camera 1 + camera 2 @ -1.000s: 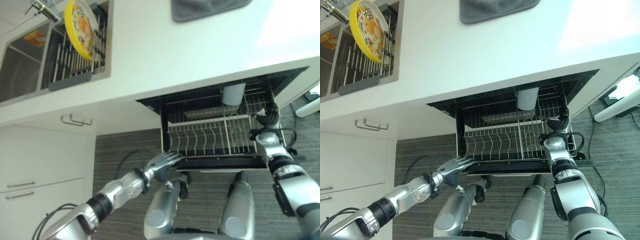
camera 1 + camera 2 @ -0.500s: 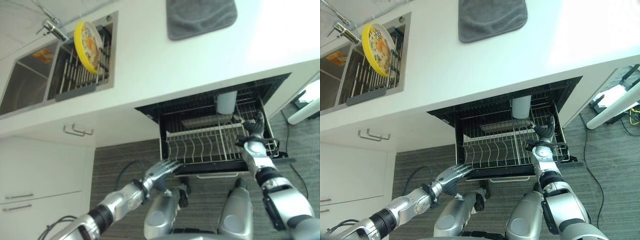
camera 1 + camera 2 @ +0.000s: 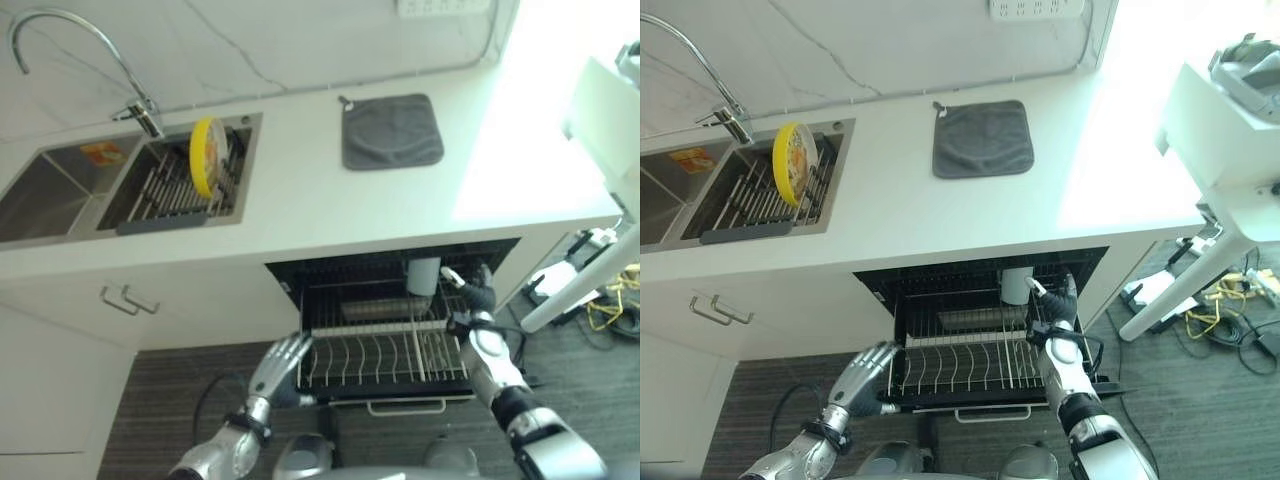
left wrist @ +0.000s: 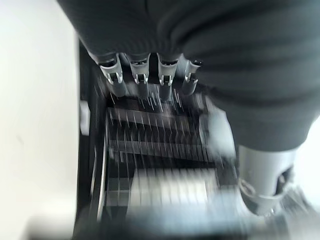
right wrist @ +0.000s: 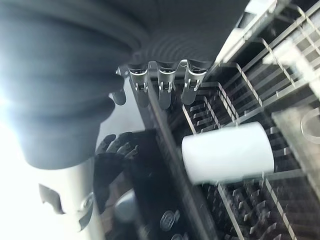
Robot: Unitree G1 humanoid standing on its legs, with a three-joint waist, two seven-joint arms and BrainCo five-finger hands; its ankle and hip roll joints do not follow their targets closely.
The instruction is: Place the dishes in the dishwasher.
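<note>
Left eye view gives you the yellow plate [image 3: 208,156], rigid, glossy, likely slippery: pinch its upper rim, both left robot hand [image 3: 277,362] and right robot hand [image 3: 472,306] being released.

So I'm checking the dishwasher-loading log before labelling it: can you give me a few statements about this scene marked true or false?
1. The yellow plate stands on edge in the sink rack. True.
2. The dishwasher rack is pulled out. True.
3. A white cup sits on the counter beside the grey cloth. False: it is inside the dishwasher, at the back.
4. The left robot hand holds the plate. False: it is open, by the rack's front left corner.
5. The right robot hand is at the rack's right side. True.
</note>
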